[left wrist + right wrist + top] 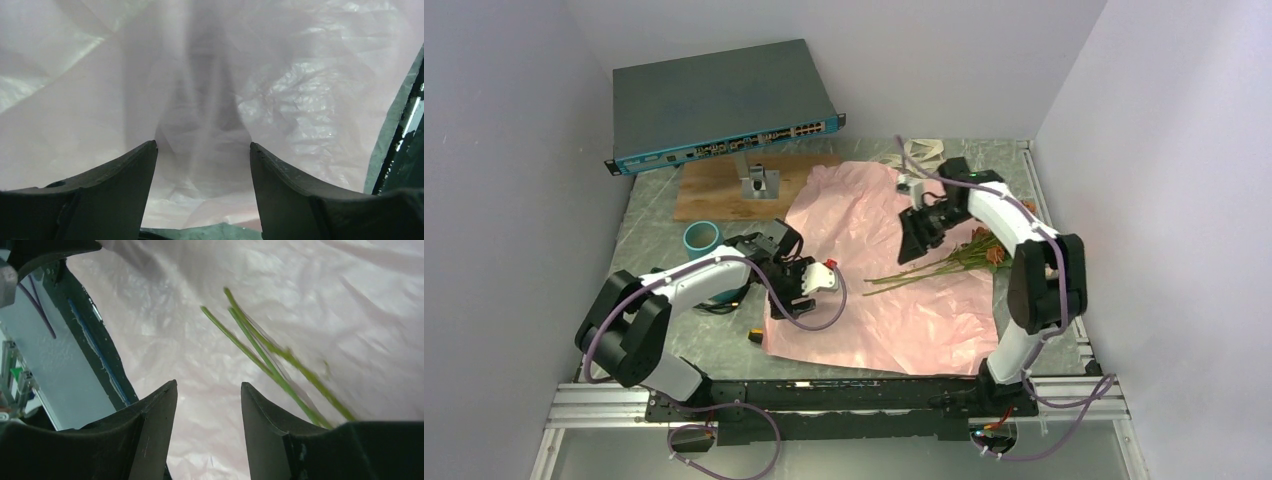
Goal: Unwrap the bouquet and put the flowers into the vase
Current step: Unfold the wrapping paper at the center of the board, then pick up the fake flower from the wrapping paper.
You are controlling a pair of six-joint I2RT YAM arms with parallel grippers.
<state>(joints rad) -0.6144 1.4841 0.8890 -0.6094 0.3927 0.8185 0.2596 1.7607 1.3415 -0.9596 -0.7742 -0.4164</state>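
The bouquet is unwrapped: its pink paper (874, 230) lies spread flat on the table. The flowers (980, 250) lie loose on the sheet's right side, with thin green stems (265, 357) pointing left. The teal vase (702, 238) stands upright left of the paper, partly behind my left arm. My left gripper (792, 303) (202, 150) hangs open over the paper's left edge with only paper showing between its fingers. My right gripper (910, 250) (209, 387) is part open well above the paper, and the stems lie to the right of its fingers, outside the gap.
A cream ribbon (924, 152) lies at the back beyond the paper. A network switch (714, 105) stands at the back left, above a wooden board (714, 190) with a small metal stand (760, 181). White walls close in both sides.
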